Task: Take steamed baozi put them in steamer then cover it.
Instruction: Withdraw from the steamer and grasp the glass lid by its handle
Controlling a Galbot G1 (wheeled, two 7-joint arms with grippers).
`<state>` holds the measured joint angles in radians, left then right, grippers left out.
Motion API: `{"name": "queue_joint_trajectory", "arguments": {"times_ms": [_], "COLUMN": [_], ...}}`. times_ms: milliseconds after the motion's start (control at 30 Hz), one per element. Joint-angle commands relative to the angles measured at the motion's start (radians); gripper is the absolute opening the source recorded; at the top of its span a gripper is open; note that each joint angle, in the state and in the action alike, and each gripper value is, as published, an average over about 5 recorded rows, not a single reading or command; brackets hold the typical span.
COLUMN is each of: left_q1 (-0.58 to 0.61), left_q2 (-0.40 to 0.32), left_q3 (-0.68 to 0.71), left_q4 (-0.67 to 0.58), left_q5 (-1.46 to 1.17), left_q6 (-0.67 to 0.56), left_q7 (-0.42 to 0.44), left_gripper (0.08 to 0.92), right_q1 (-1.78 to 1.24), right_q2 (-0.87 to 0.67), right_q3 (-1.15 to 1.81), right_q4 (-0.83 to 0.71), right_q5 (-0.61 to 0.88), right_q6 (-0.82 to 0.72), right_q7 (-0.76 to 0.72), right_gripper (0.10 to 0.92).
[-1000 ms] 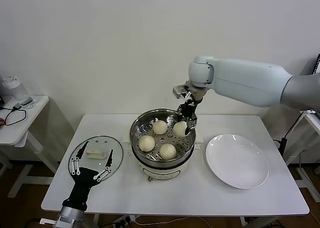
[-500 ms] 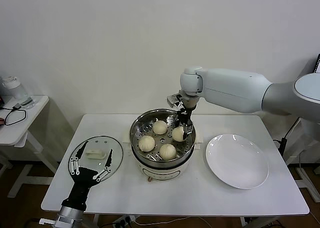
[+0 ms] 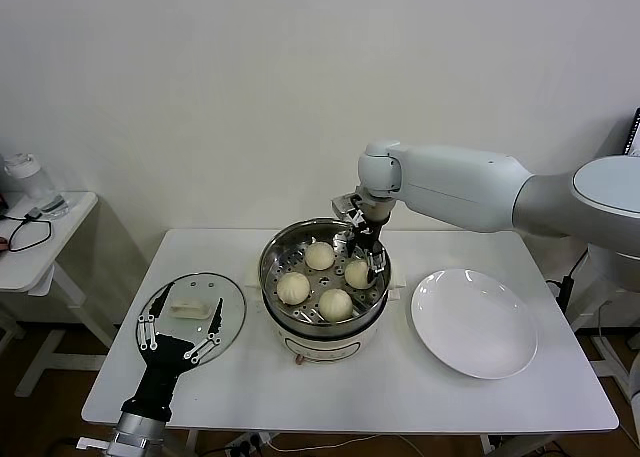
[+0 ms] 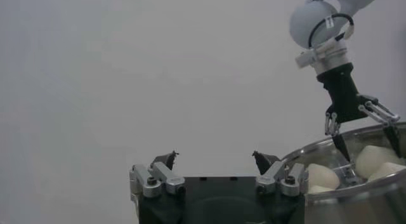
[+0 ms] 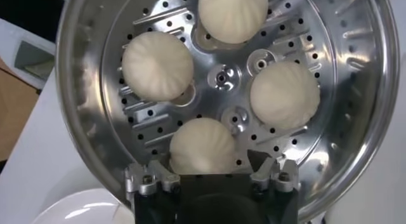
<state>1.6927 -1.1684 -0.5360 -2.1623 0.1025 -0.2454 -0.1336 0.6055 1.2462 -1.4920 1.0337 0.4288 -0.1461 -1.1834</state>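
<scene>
Since a second ago the right arm has swung leftward and dropped, carrying its bun down into the pot. All four steamed baozi now sit on the perforated tray of the steamer, which stands at the middle of the counter. The right gripper hangs straight down from a bent wrist over the right-hand bun, its jaws spread to either side of that bun; whether the pads touch the dough I cannot tell. The big white forearm runs off to the right, level, high over the plate.

The pot's steel rim rings the four buns, each bun apart from its neighbours, with bare tray showing at the centre.

The cover lies flat on the counter's left side, near the left edge, close beside the pot. The left gripper hovers high above it with jaws spread wide, holding nothing. The white plate lies bare to the right of the pot. Open counter runs along the near edge.
</scene>
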Motion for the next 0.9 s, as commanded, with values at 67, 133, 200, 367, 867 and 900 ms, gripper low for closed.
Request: {"name": "queue_joint_trajectory", "arguments": {"times_ms": [67, 133, 200, 367, 867, 900], "left_q1": [0.001, 0.0, 0.0, -0.01, -0.053, -0.055], "left_q2": [0.002, 0.002, 0.001, -0.001, 0.007, 0.009], "left_q3": [-0.008, -0.009, -0.01, -0.013, -0.038, -0.039], "left_q4": [0.001, 0.001, 0.001, 0.017, 0.047, 0.051], "left_q5": [0.024, 0.032, 0.041, 0.118, 0.382, 0.393], "left_q6": [0.001, 0.002, 0.002, -0.006, 0.056, 0.055], "left_q7": [0.0, 0.0, -0.001, -0.015, -0.132, -0.135], "left_gripper": [0.823, 0.823, 0.823, 0.823, 0.823, 0.823], "right_q1": [0.001, 0.0, -0.008, -0.082, -1.102, -1.17], "right_q2": [-0.12, -0.177, -0.245, -0.427, -0.498, -0.483], "right_q3": [0.142, 0.208, 0.276, 0.366, 1.385, 1.456], "right_q4": [0.117, 0.162, 0.213, 0.376, 0.526, 0.533], "right_q5": [0.003, 0.025, 0.071, 0.175, 0.057, 0.046], "right_q6": [0.007, 0.02, 0.042, 0.17, 0.365, 0.371], "right_q7": [-0.001, 0.015, 0.067, 0.595, 1.57, 1.571], "right_gripper": [0.823, 0.823, 0.823, 0.823, 0.823, 0.823]}}
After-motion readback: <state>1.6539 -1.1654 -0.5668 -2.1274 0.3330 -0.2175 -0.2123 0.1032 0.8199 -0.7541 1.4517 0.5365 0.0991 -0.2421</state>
